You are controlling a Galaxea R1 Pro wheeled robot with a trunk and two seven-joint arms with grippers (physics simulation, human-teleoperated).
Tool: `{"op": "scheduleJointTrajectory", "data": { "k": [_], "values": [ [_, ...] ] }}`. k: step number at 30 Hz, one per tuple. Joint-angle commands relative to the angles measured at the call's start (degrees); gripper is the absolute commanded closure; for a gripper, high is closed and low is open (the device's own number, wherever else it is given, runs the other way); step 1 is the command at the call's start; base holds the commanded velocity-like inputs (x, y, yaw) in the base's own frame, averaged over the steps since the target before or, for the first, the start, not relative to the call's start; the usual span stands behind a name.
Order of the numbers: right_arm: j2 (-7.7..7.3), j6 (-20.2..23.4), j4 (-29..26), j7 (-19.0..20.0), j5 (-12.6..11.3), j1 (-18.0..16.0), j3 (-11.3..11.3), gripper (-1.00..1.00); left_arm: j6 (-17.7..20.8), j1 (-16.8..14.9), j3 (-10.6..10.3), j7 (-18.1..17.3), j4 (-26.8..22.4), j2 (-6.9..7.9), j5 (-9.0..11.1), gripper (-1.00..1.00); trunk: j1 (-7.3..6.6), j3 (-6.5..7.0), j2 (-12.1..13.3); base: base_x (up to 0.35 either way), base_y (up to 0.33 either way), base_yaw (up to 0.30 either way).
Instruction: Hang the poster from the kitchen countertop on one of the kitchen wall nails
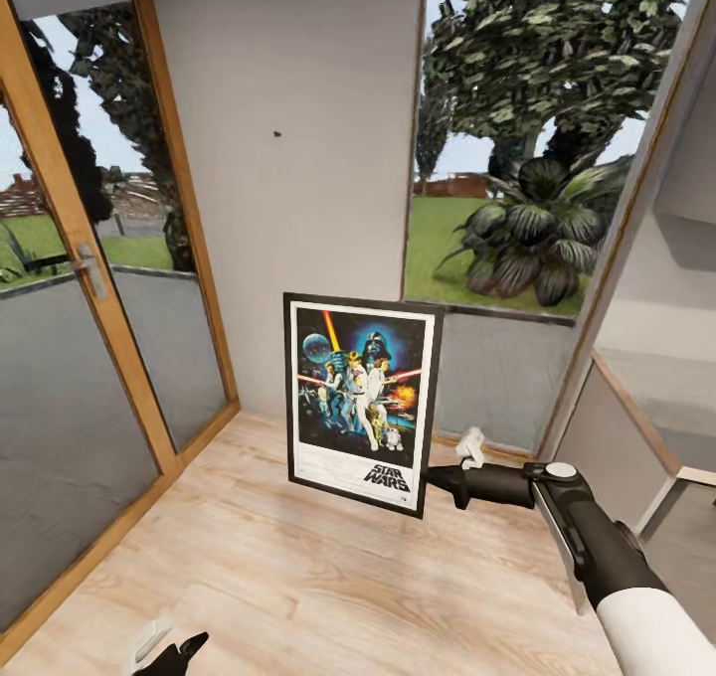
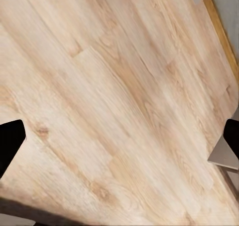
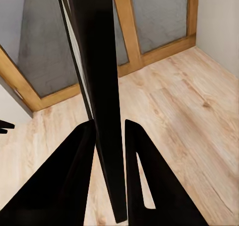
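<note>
The poster (image 1: pixel 362 401) is hanging in the air above the pale wood floor, held upright in portrait pose and leaning slightly, its top edge tilting toward the grey wall behind it. It is showing a thin black frame, a white border and dark blue artwork with figures, a glowing sword and a helmeted head, with the "STAR WARS" logo sitting at the bottom right. Its lower right edge is being pinched by the right gripper (image 1: pixel 430 477). In the right wrist view the poster (image 3: pixel 102 86) is appearing edge-on as a dark narrow slab running between the two black fingers (image 3: pixel 74 181).
</note>
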Motion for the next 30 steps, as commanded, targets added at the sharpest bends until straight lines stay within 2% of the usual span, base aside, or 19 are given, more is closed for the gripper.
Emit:
{"op": "scheduleJointTrajectory", "data": {
  "k": [1, 30],
  "values": [
    [0.00, 0.67, -0.10, 0.30, 0.07, -0.06, 0.00, 1.00, 0.57, -0.04, 0.27, -0.22, 0.00, -0.02, 0.48, -1.00, 0.06, -0.13, -0.13, 0.237, 0.281, 0.000],
    [0.05, 0.75, -0.10, 0.30, 0.07, -0.05, 0.00, 1.00, 0.57, -0.04, 0.28, -0.27, 0.00, 0.07, 0.48, -1.00, 0.06, -0.13, -0.13, 0.237, 0.282, 0.000]
  ]
}}
